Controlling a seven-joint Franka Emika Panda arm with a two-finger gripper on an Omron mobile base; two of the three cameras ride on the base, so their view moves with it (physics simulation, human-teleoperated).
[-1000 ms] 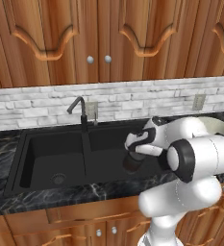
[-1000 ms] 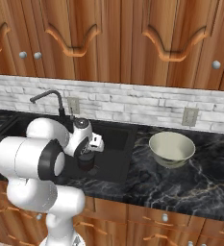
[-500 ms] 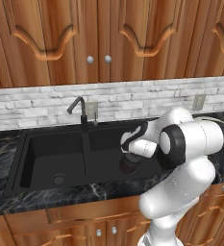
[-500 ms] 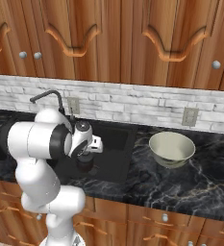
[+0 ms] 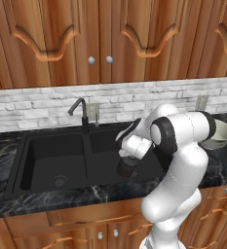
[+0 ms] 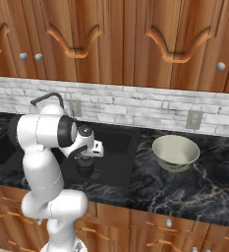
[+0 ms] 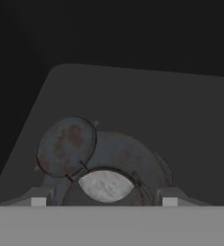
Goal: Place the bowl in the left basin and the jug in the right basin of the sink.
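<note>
The small dark jug (image 5: 126, 167) hangs low inside the right basin (image 5: 105, 146) of the black sink, with my gripper (image 5: 128, 156) coming down on it from above and shut on its sides. In the hand view the jug (image 7: 108, 185) fills the space between my fingertips (image 7: 39, 201), its round lid (image 7: 67, 145) tipped to the upper left over the basin floor. From the right base view the jug (image 6: 85, 168) sits under my gripper (image 6: 86, 156). The left basin (image 5: 49, 155) holds nothing. The cream bowl (image 6: 175, 152) stands upright on the counter right of the sink.
A dark gooseneck faucet (image 5: 81, 110) rises behind the centre divider. A black marble counter (image 6: 194, 187) runs right of the sink, with a white brick backsplash and wooden cabinets behind. The left basin's drain (image 5: 59, 181) lies near its front.
The arm has swung inward and carried the jug slightly left and lower into the right basin. The bowl has not moved.
</note>
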